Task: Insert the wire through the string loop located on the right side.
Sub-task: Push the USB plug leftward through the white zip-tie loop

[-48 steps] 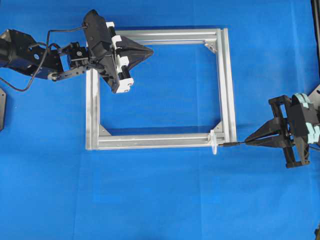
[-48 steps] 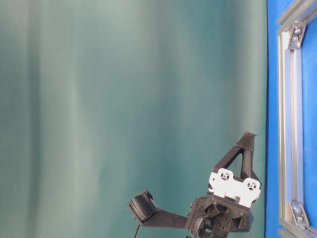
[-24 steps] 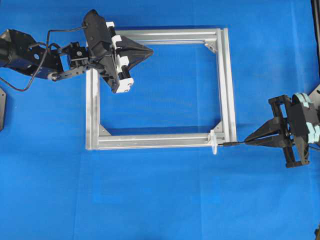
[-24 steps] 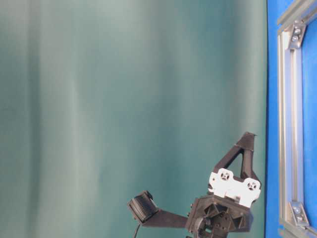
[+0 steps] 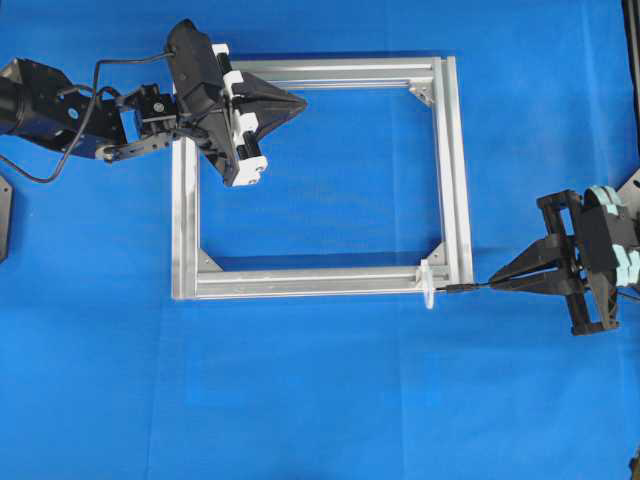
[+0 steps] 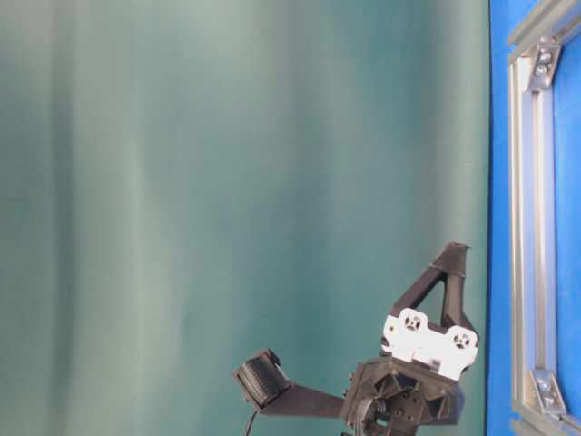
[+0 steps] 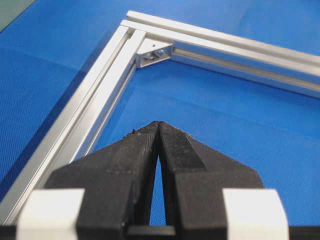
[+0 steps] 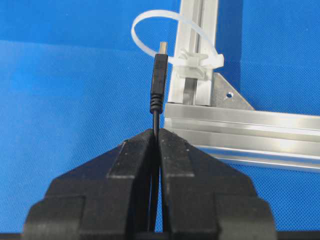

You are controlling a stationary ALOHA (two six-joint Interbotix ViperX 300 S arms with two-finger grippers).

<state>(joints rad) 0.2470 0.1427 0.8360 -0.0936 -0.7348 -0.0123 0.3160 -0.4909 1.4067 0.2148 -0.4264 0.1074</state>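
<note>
Wire pinched just behind its plug by the closed fingers of the right gripper points at the string loop from the three o'clock side, its metal tip just short of the white ring in the overhead view and apparently not yet through it. The loop stands on the silver frame near its five o'clock corner, fastened by a small clasp on the bar. At the frame's eleven o'clock corner the left gripper hovers with its fingers closed on nothing. The wire looks light and limp along its length, with only the short plug stiff enough to steer, so the hold close behind the plug seems the right one; a grip farther back would likely let the tip droop. The loop appears thin and springy, apt to bend aside if nudged off-centre. Blue bench cloth lies beneath everything.
</note>
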